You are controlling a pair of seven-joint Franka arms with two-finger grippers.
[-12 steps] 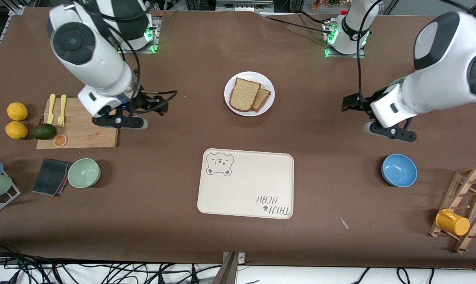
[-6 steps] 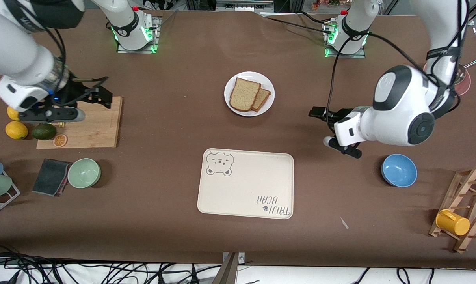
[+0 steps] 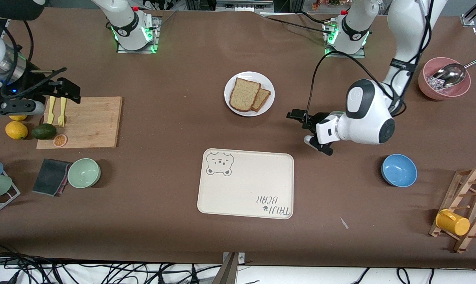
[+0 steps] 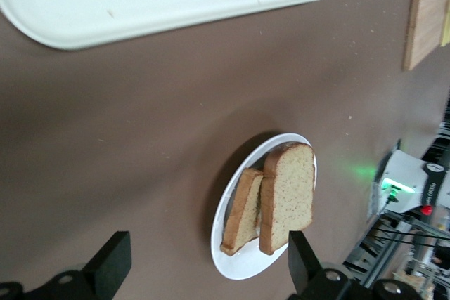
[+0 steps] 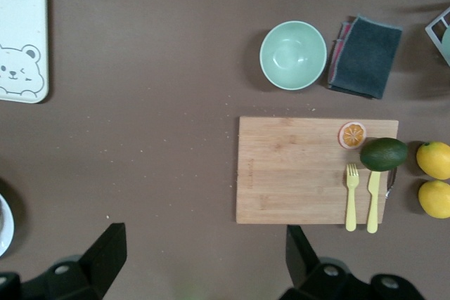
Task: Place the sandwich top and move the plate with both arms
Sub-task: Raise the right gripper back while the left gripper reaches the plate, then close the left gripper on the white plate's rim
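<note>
Brown tabletop (image 3: 167, 130), cluttered at both ends. Right gripper (image 3: 64, 88) up in the air over the farther edge of the wooden cutting board (image 3: 89, 122), fingers apart, nothing held; same spread fingers (image 5: 105, 254) in the right wrist view above bare table beside the board. On the board: yellow fork (image 3: 62, 110) and yellow knife (image 3: 51, 109), orange slice (image 3: 60, 140), avocado (image 3: 44, 131) at its edge, two lemons (image 3: 16, 129) just beside. Nearer the front camera than the board: green bowl (image 3: 84, 172) touching a dark folded cloth (image 3: 51, 177). Mid-table: white plate (image 3: 249, 94) flat on the table, sandwich top (image 3: 244, 94) lying on it, overlapping a smaller, darker bread slice (image 3: 261, 99); neither gripper touching any of it. Cream bear-print tray (image 3: 246, 183) nearer the front camera than the plate, well apart from it. Left gripper (image 3: 298, 116) low over bare table toward the left arm's end from the plate, fingers pointed at it and spread wide, empty; left wrist view shows plate (image 4: 235, 258) and both slices framed between the open fingers (image 4: 112, 265). Toward the left arm's end: blue bowl (image 3: 398, 170), pink bowl (image 3: 443, 85) with a metal scoop (image 3: 450, 74) in it, wooden rack (image 3: 464, 209) carrying a yellow cup (image 3: 452, 222).
</note>
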